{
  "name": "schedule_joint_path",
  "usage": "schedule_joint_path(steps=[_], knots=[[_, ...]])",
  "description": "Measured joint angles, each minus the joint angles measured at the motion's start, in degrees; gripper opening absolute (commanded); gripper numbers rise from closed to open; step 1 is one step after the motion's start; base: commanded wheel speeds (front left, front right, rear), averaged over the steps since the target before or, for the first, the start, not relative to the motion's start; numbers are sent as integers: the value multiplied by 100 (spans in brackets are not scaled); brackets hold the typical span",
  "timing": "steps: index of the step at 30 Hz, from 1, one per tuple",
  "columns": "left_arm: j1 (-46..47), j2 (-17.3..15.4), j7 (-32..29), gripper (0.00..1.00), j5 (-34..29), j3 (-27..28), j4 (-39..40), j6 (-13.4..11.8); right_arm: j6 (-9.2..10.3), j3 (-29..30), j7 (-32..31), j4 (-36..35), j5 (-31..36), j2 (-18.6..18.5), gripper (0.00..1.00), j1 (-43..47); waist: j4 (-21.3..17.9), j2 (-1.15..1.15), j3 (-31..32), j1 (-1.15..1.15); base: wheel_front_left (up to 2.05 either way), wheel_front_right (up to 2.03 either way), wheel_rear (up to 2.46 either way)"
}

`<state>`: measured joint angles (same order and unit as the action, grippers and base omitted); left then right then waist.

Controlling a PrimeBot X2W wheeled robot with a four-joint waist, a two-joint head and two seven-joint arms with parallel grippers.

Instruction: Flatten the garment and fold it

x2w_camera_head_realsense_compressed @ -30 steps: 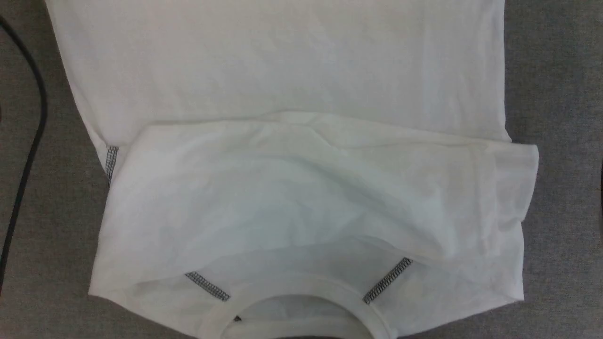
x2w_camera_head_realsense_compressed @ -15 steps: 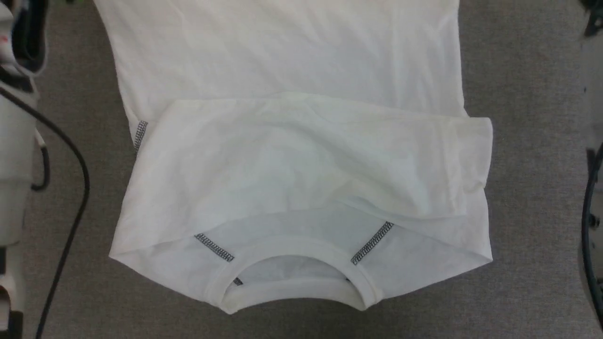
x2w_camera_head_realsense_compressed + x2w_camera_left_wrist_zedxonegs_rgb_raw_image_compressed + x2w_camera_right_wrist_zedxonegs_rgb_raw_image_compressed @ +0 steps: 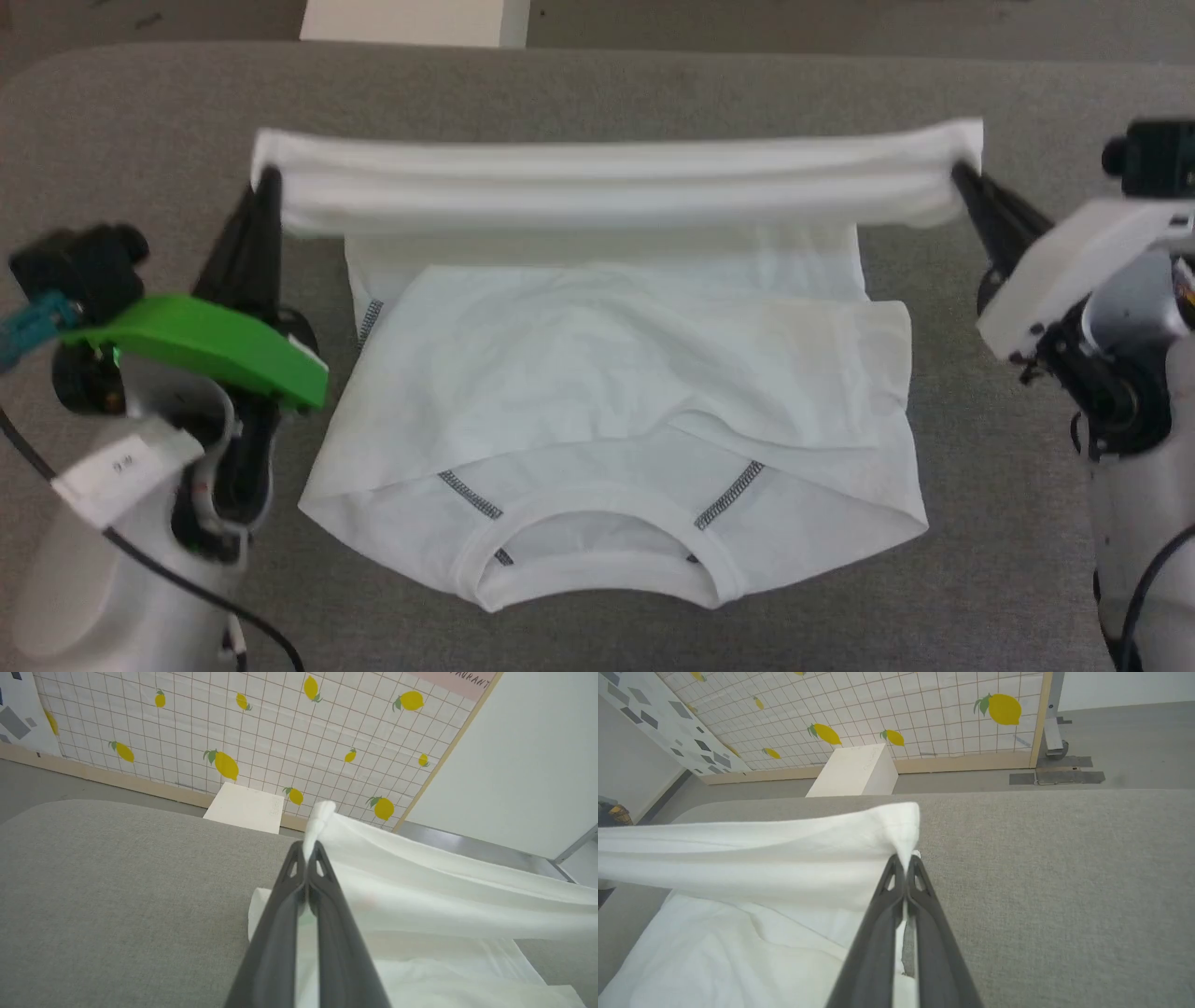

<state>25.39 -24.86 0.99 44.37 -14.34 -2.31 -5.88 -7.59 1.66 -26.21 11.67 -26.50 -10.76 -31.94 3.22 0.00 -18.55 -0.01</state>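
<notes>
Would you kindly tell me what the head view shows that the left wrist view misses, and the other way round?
Head view: the neckline of the shirt with grey stitching, and the right gripper pinching the lifted edge's other corner. Left wrist view: a lemon-patterned wall behind the table. Both: the left gripper shut on its corner of the shirt, the white box and the grey table.

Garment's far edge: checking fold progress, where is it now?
Head view: the garment's far edge is stretched above the far side of the table, its corners pinched by the left hand and the right hand.
</notes>
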Motion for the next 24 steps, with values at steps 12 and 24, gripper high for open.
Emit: schedule_joint_path(steps=[12, 24], knots=[[-1899, 414, 132, 0, 414, -188, 213, -257, 1, 753, -7, -619, -68, 661, 0, 2140, 204, 0, 890, 0, 0, 0, 0], [-2276, 431, -425, 0, 588, -465, -534, -381, 1, 723, -248, -430, 361, 770, 0, 2885, 247, 0, 1087, 0, 0, 0, 0]])
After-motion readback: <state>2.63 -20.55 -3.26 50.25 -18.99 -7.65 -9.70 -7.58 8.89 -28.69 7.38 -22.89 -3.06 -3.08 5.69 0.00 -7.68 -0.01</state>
